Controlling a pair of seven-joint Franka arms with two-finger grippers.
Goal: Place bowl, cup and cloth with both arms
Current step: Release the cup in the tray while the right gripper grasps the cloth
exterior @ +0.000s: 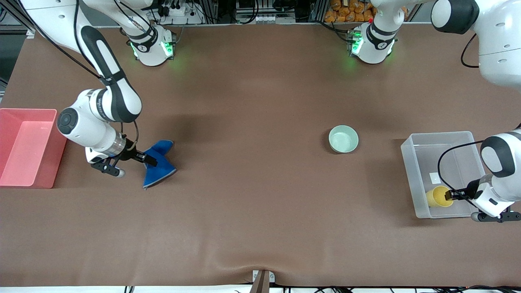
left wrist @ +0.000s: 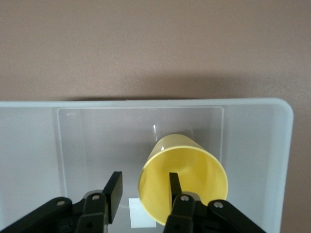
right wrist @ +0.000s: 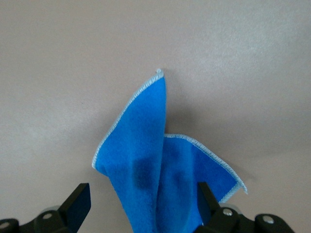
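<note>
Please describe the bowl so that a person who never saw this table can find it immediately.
On the brown table, look toward the left arm's end, beside the clear plastic bin. The small round pale mint-green bowl stands alone there, upright and empty. It is wider than the yellow cup, which lies inside that bin.

The cloth (right wrist: 160, 160) is soft, matt blue fabric with a stitched pale edge; the cup (left wrist: 187, 177) looks like smooth yellow plastic; the clear bin (exterior: 411, 158) is frosted translucent plastic; the pink bin (exterior: 12, 122) is glossy plastic; the bowl (exterior: 343, 138) is smooth and pale mint; the table cover (exterior: 260, 211) is matt brown.
</note>
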